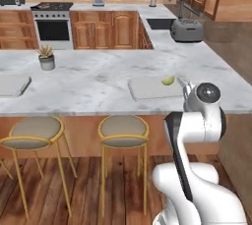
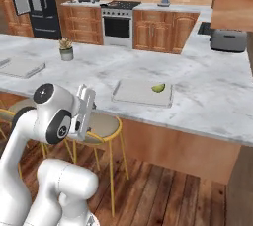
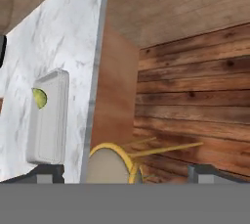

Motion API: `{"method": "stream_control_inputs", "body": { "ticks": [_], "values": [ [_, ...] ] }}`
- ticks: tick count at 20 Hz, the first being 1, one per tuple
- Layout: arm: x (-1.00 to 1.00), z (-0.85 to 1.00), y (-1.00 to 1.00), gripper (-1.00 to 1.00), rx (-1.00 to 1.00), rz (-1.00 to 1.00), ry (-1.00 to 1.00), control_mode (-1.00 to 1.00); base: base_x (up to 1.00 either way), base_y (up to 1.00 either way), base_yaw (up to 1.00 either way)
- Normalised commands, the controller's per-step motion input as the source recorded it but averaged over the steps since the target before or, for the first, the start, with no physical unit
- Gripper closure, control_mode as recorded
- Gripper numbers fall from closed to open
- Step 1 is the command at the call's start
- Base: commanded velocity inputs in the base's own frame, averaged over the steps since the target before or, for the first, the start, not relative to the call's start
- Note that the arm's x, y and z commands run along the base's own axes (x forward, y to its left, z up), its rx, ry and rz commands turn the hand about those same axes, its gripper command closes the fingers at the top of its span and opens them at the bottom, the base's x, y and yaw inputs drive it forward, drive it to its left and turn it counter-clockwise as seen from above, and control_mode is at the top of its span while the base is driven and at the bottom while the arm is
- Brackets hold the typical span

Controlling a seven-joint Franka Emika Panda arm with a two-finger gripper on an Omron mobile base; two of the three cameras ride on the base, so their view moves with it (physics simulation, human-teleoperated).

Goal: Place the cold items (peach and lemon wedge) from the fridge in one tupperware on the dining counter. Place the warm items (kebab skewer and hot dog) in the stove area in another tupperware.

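Observation:
A green lemon wedge (image 1: pixel 168 80) (image 2: pixel 158 88) (image 3: pixel 39 98) lies in the far right corner of a flat grey tupperware (image 1: pixel 147 89) (image 2: pixel 138 93) (image 3: pixel 49 125) on the marble dining counter (image 1: pixel 98 79). A second tupperware (image 1: pixel 12 85) (image 2: pixel 22 67) lies further left on the same counter. My gripper (image 3: pixel 126 173) (image 1: pixel 185 89) hangs in front of the counter's near edge, just right of the lemon's tupperware, open wide with nothing between its fingers. The peach is out of view; the kebab skewer and hot dog seem to be on the stove top.
A potted plant (image 1: pixel 47 58) (image 2: pixel 65 50) stands on the counter, a toaster (image 1: pixel 187 30) (image 2: pixel 228 40) at its far right. The stove (image 1: pixel 51 22) (image 2: pixel 118 20) sits on the back wall, with the dark fridge (image 2: pixel 37 3) left of it. Two gold stools (image 1: pixel 123 133) (image 1: pixel 34 135) stand under the counter edge.

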Motion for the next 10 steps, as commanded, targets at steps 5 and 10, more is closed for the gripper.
{"method": "stream_control_inputs", "body": {
  "ticks": [5, 10],
  "values": [
    [0.0, 0.0, 0.0, -1.0, 0.0, 0.0, 0.0, 1.0, 0.0, 1.0, -0.11],
    [0.0, 0.0, 0.0, -1.0, 0.0, 0.0, 0.0, 1.0, -0.15, 1.0, 0.01]
  ]
}}
